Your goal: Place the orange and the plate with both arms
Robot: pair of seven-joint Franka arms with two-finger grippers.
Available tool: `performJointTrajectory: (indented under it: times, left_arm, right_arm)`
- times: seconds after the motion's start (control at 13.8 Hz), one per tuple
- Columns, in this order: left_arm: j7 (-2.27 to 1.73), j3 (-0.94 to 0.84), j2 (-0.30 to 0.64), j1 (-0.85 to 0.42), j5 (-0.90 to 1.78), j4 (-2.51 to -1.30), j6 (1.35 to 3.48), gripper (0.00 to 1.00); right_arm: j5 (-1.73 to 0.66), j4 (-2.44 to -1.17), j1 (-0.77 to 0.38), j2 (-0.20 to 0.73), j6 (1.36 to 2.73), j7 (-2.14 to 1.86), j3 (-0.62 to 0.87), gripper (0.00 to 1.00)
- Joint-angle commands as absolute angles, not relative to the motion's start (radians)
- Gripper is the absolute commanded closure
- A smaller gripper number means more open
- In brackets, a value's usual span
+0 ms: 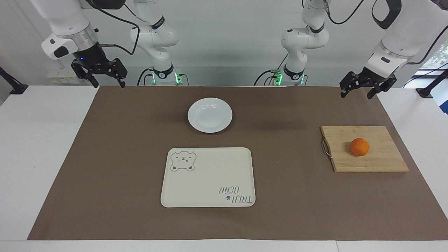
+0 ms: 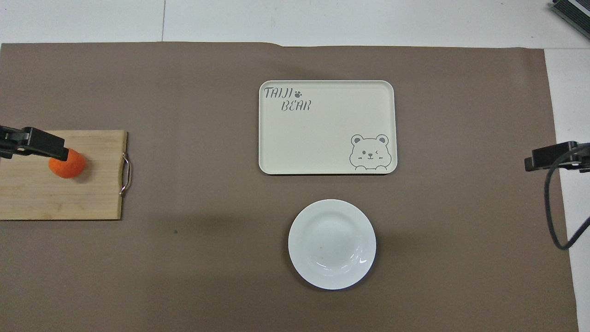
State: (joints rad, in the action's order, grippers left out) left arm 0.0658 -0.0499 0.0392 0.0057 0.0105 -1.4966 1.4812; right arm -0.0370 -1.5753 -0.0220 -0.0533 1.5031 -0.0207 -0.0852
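Orange (image 1: 359, 146) sits untouched on its wooden board (image 1: 381, 161), plate (image 1: 210, 114) too. Both jaws open, up high. Next: left gripper (image 1: 359, 91) drops for fruit.

You see left gripper (image 1: 358, 92) raised, fingers apart, orange (image 1: 359, 147) on cutting board (image 1: 378, 161) well below it. Right gripper (image 1: 105, 81) raised, fingers apart, plate (image 1: 210, 115) well apart from it.
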Motion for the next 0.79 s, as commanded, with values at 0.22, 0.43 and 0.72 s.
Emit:
performJointTrajectory:
  times: [0.22, 0.43, 0.72]
  left_arm:
    - [0.09, -0.057, 0.058, 0.017, -0.003, -1.463, 1.479, 0.0]
    - [0.091, -0.057, 0.058, 0.017, -0.005, -1.463, 1.474, 0.0]
    - [0.092, -0.058, 0.058, 0.018, -0.006, -1.462, 1.476, 0.0]
  right_arm:
    - [-0.055, -1.575, -0.015, -0.064, 1.483, -0.002, -0.083, 0.0]
    - [-0.055, -1.575, -0.015, -0.064, 1.48, -0.002, -0.087, 0.0]
    - [-0.055, -1.575, -0.015, -0.064, 1.459, -0.002, -0.086, 0.0]
